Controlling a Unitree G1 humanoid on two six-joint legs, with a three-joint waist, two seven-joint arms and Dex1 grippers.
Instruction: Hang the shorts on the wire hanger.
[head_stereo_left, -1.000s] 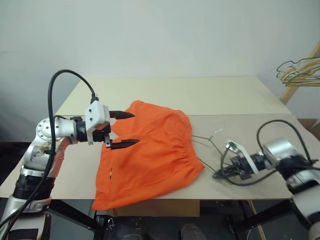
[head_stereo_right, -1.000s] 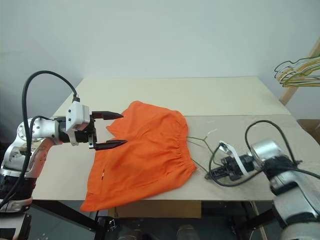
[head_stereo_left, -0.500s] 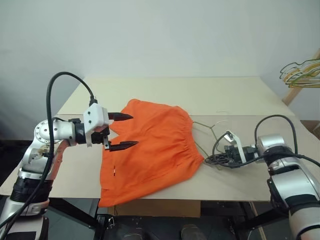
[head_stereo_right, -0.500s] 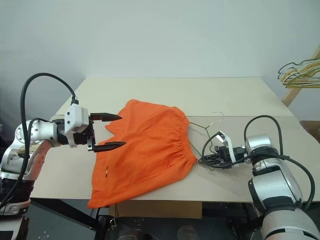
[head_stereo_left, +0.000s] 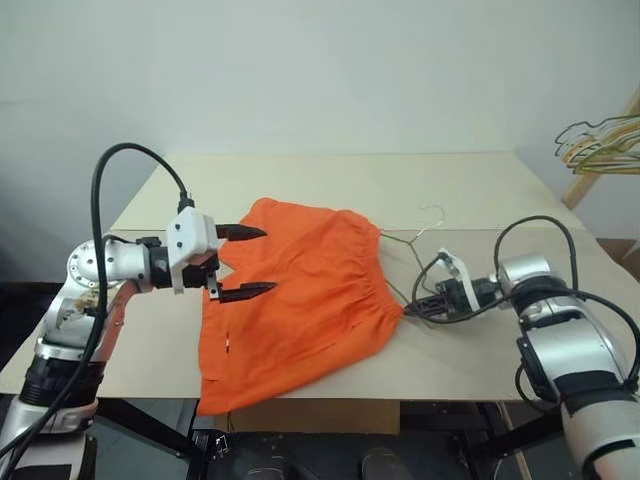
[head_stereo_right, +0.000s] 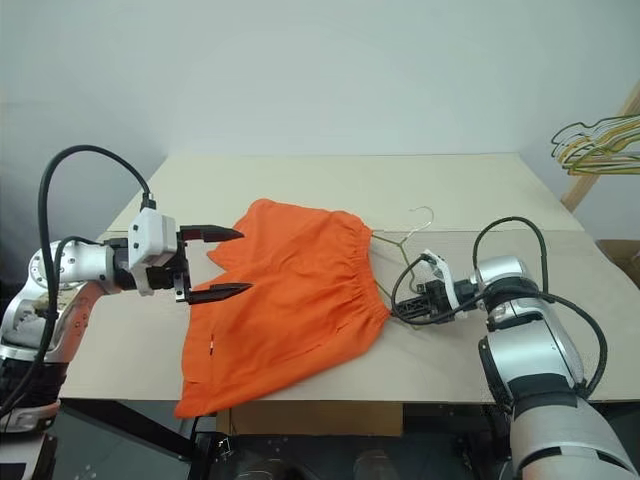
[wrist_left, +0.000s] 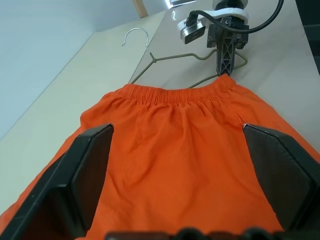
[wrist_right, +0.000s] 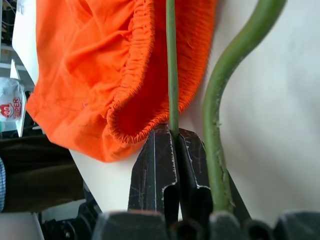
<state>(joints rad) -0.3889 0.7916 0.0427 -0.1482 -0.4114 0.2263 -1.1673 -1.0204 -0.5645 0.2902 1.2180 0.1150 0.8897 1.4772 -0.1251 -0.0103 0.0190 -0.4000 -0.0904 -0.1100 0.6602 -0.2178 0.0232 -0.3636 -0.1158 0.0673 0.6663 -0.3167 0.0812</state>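
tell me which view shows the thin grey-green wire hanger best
The left wrist view: the thin grey-green wire hanger lies nearly whole there, curved hook included, with the right gripper shut on its wire by the bright orange shorts. The eye views show it small and partly hidden; the right wrist view shows just two wire stretches.

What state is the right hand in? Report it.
Shut: the right hand pinches the wire hanger between closed fingers, beside the shorts.
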